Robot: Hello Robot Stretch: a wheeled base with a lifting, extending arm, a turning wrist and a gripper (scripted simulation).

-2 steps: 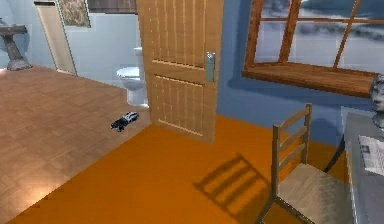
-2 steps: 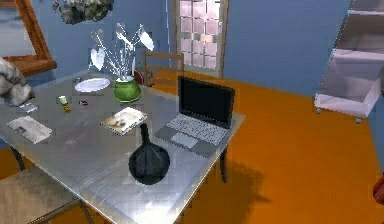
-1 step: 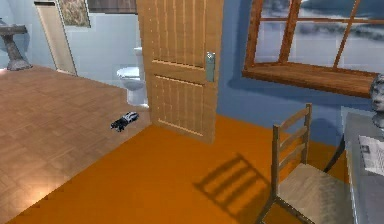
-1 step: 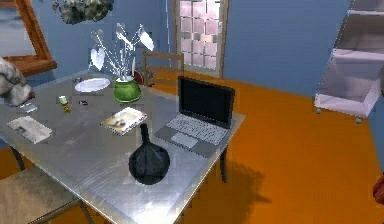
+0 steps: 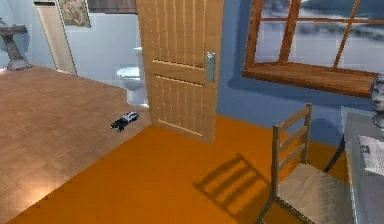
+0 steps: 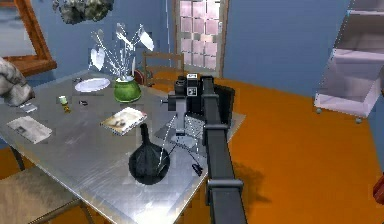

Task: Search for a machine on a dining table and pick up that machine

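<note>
Machine (image 6: 186,88) is my reading of the dark, open laptop at the far edge of the dining table (image 6: 80,165). It sits behind the far end of the arm (image 6: 215,160), and I cannot cleanly separate it from the arm's own fittings. Its lid stands upright, partly hidden by the arm. The casing looks matte black and square-cornered.

Just below it I make out the gripper (image 6: 180,135), its thin fingers (image 6: 172,148) over the tabletop. I cannot tell whether they are apart or together, or whether they hold anything, since things lie on the table behind them.

The tabletop is smooth grey metal with a dull sheen. Near the gripper stands a round black vase (image 6: 150,166) with an upright neck. Farther along sit a glossy green pot (image 6: 126,91) of pale stems, a white plate (image 6: 92,85), a book (image 6: 122,120) and a folded newspaper (image 6: 30,128).

In the forward view, a slatted wooden chair (image 5: 300,165) with a woven seat stands on the orange floor (image 5: 160,170), past a panelled wooden door (image 5: 180,60).
</note>
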